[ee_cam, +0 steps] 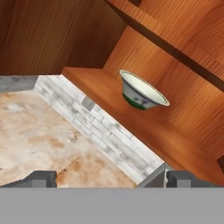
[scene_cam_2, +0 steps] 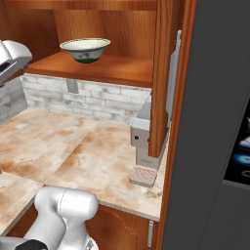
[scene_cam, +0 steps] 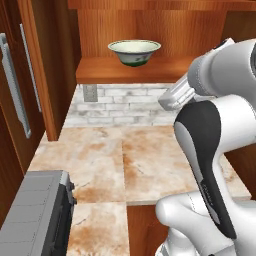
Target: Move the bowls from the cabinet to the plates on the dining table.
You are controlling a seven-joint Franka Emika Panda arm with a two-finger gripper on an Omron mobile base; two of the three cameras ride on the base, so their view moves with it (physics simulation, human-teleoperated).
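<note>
Wide-open claw should rise toward the cream, green-banded shallow bowl at frame centre on the reddish wooden cabinet shelf, straddling its rim squarely.

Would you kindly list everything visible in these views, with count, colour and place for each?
bowl: one, cream with dark green band, upright on the cabinet shelf.
cabinet: one, reddish-brown wood, open, above the counter.
cabinet doors: at least two, reddish-brown, silver bar handles, swung open at left and right.
brick backsplash: white-grey, under the shelf.
wall outlet: one, grey, on the brick.
counter: beige-orange marble, seamed.
grey appliance: one, lower left of the left base view.
small grey appliance: one, on the counter beside the right door.
gripper: one, dark tips, open, short of the bowl.
</note>
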